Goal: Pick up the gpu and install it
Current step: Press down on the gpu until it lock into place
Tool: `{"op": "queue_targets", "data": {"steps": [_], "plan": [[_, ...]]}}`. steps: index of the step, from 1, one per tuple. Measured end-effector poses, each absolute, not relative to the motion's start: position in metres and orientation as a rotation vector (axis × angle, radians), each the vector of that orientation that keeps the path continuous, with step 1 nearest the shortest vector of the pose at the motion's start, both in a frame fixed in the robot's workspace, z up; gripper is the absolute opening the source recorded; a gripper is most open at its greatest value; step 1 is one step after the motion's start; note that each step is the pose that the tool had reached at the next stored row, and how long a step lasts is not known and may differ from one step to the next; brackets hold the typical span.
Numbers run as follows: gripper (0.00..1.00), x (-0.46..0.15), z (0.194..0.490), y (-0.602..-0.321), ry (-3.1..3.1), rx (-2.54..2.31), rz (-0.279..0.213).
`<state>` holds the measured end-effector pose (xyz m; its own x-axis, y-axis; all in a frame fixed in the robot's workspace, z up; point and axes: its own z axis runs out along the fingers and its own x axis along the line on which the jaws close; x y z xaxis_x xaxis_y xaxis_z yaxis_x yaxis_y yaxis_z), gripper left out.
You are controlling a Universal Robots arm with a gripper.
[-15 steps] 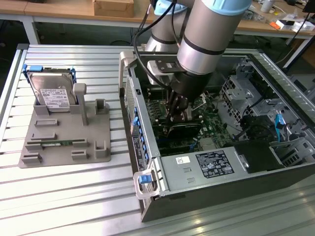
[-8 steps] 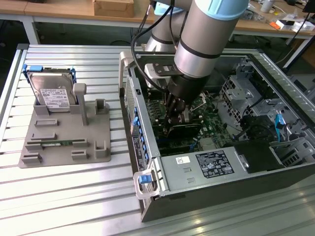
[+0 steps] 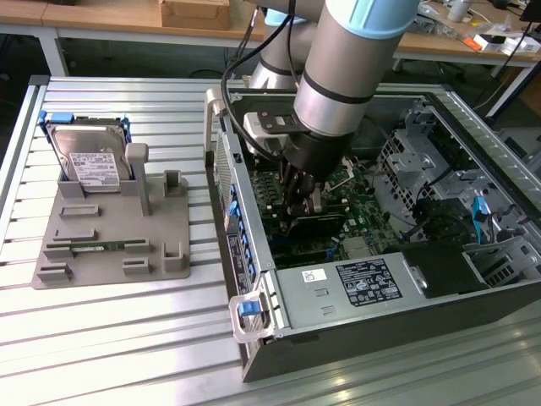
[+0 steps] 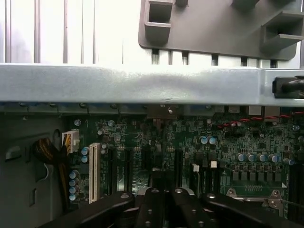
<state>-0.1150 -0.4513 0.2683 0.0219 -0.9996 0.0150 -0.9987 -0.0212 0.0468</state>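
My claw (image 3: pixel 297 211) reaches down inside the open computer case (image 3: pixel 254 279), just above the motherboard (image 4: pixel 156 142); I cannot tell whether it grips anything. The hard drive (image 3: pixel 91 161) stands on the grey holder (image 3: pixel 110 245) at nine o'clock of the case.

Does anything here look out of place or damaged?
Nothing stands out. The gripper is down inside the open computer case, over the motherboard. The hard drive stands upright in the grey holder, and a memory stick lies flat in its slot.
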Motion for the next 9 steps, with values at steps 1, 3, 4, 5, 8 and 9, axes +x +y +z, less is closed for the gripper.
{"op": "queue_targets", "data": {"steps": [1,3,4,5,8,9], "plan": [[0.11,-0.115,0.268,-0.451,-2.167,2.214,-0.034],[0.11,-0.115,0.27,-0.451,-2.167,2.214,-0.035],[0.11,-0.115,0.272,-0.451,-2.169,2.216,-0.036],[0.11,-0.115,0.28,-0.451,-2.168,2.215,-0.035],[0.11,-0.116,0.285,-0.451,-2.167,2.215,-0.034],[0.11,-0.117,0.285,-0.451,-2.167,2.215,-0.034]]}}
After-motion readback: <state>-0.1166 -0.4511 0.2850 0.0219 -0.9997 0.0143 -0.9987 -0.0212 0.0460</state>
